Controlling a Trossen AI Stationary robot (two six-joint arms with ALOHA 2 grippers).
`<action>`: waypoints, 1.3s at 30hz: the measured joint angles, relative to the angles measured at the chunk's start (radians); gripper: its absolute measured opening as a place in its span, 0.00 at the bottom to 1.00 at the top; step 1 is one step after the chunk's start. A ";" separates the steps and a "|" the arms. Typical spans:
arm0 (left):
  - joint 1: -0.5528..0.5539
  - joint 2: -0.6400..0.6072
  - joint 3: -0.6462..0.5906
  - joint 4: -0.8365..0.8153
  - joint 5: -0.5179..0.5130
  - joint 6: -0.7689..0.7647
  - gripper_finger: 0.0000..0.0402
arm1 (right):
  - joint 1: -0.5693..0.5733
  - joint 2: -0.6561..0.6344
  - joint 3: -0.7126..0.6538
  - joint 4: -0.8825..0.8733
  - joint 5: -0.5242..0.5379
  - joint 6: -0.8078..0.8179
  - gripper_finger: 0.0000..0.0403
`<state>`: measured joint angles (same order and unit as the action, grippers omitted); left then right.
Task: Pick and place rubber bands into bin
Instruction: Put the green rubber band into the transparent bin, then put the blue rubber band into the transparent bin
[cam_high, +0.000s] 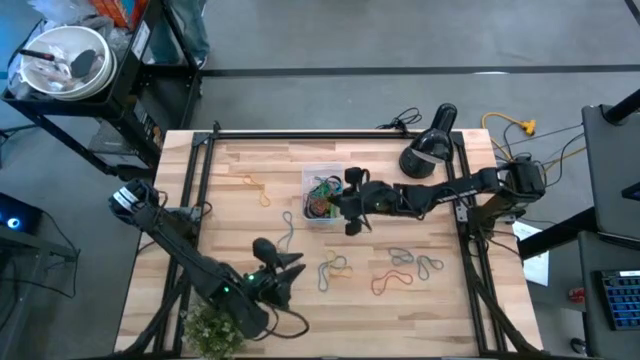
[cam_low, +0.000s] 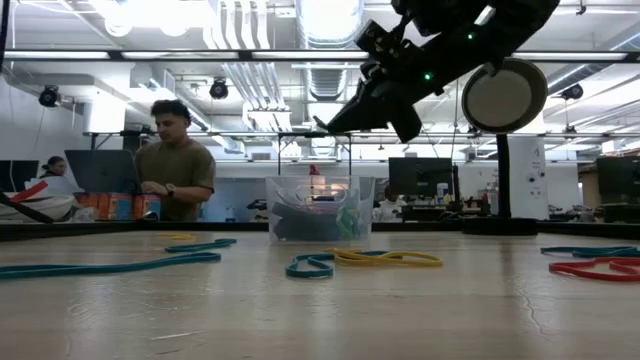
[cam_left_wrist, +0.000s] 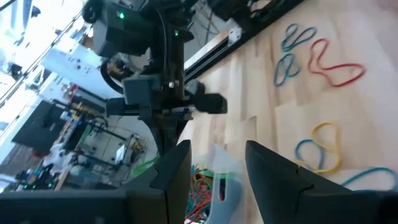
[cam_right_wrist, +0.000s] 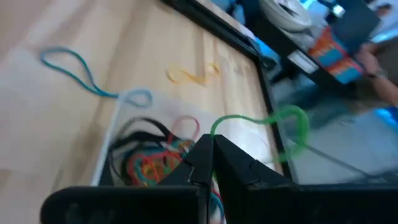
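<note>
The clear bin (cam_high: 322, 178) stands at the table's middle, toward the far edge, with several coloured rubber bands inside; it also shows in the low view (cam_low: 320, 208). My right gripper (cam_right_wrist: 208, 158) hovers over it (cam_high: 340, 205), shut on a green rubber band (cam_right_wrist: 280, 121). Loose bands lie flat on the wood: a teal one (cam_high: 286, 232), a yellow-and-teal pair (cam_high: 335, 267), a red one (cam_high: 390, 282) and a yellow one (cam_high: 255, 185). My left gripper (cam_left_wrist: 219, 147) is open with nothing between its fingers, raised near the front edge (cam_high: 293, 262). My right gripper pinches the green band between its two shut fingertips, at one end of the loop (cam_right_wrist: 217, 132). The fingers slant downward, coming from the table's right side. The rest of the loop arcs out past the fingertips, lifted clear above the bin.
A black round-headed lamp (cam_high: 430, 150) stands at the far right of the table. A small green plant (cam_high: 210, 330) sits at the near left corner. Black rails (cam_high: 330, 133) frame the table. A person (cam_low: 175, 160) stands beyond the far edge.
</note>
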<state>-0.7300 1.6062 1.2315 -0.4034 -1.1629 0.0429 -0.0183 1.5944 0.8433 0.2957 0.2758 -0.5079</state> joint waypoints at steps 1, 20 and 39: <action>0.010 0.000 -0.003 -0.001 0.000 0.000 0.34 | -0.012 0.000 0.000 0.003 -0.037 0.001 0.02; 0.091 -0.004 -0.076 0.012 0.006 -0.010 0.34 | -0.117 0.086 0.019 0.000 -0.285 0.063 0.02; 0.096 -0.005 -0.075 0.001 0.008 -0.010 0.34 | -0.120 0.219 0.122 -0.078 -0.284 0.113 0.13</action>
<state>-0.6342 1.6016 1.1560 -0.4028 -1.1545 0.0334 -0.1383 1.8130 0.9657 0.2173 -0.0086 -0.3944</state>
